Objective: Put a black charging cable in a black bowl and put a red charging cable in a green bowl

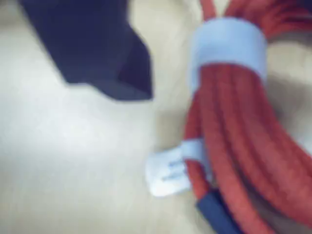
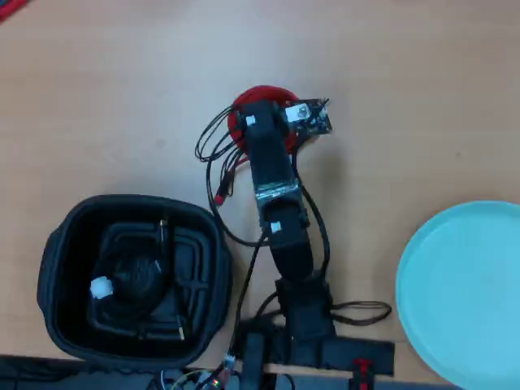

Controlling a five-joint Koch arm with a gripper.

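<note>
Red cable [image 1: 239, 141]: coiled on the wooden table [image 2: 122, 89], bound by a white tie [image 1: 228, 45]; the wrist view was blurry but showed a small white tag [image 1: 168, 173] and a dark plug end [image 1: 219, 214] at 6 o'clock of the coil. In the overhead view only a red arc [image 2: 262, 94] showed at the arm's 12 o'clock, the rest hidden under the wrist.
Gripper [image 1: 105, 58]: one dark jaw was seen at 10 o'clock in the wrist view, just beside the coil and apart from it; the second jaw did not show, so could not tell if released or clenched.
Black cable [image 2: 134, 276]: lay coiled inside the black bowl [image 2: 61, 244], white tie at its 9 o'clock.
Black bowl: at 8 o'clock of the overhead view, near the arm base.
Green bowl [image 2: 467, 292]: at 4 o'clock of the overhead view, cut by the edge, well apart from the red cable.
</note>
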